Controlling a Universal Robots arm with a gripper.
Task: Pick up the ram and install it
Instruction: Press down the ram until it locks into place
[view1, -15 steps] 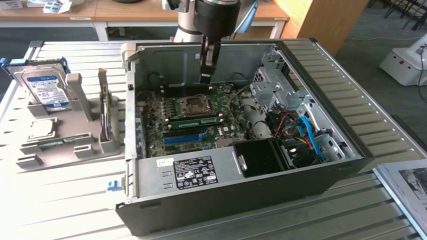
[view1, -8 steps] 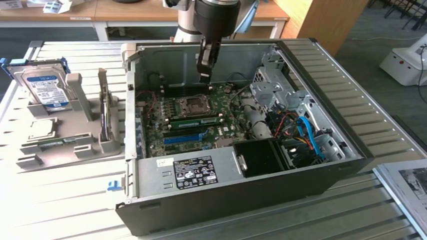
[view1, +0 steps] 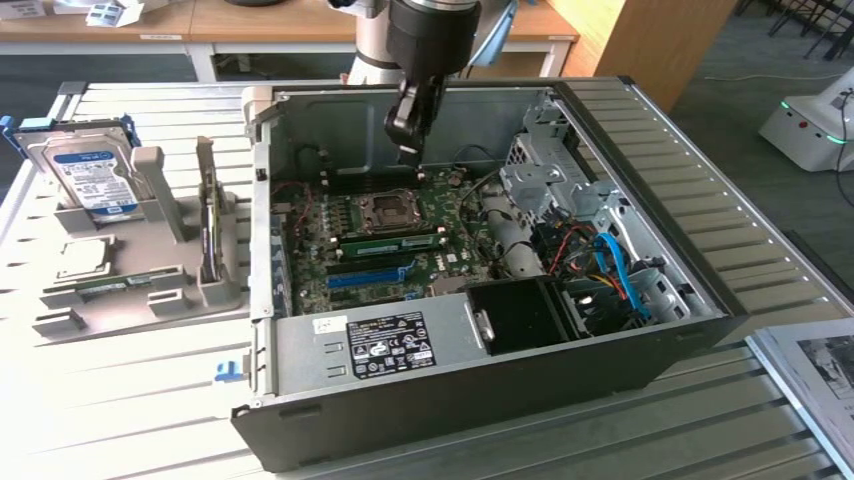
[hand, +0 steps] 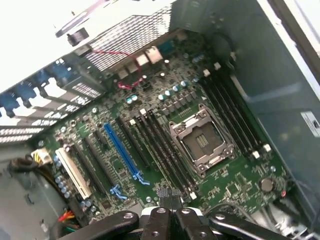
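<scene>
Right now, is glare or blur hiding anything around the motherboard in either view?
Exterior view: strong glare washes out the table on its left; the motherboard inside the case sits in shade but reads clearly. Wrist view: the area outside the case is blown out white; the CPU socket is slightly soft.

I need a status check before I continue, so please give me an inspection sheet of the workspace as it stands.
Surface: slatted white table carrying the open computer case.
Job's things: ram, a green stick lying along the slots beside the CPU socket; whether it is fully seated cannot be told.
Clutter: grey tray on the exterior view's left, with a hard drive standing upright in it.
Grippers: pincer shut, holding nothing visible, hanging inside the case above the motherboard.
Cables: blue cable and red wires beside the drive bays.
Surroundings: wooden desks behind; papers near the case.
</scene>
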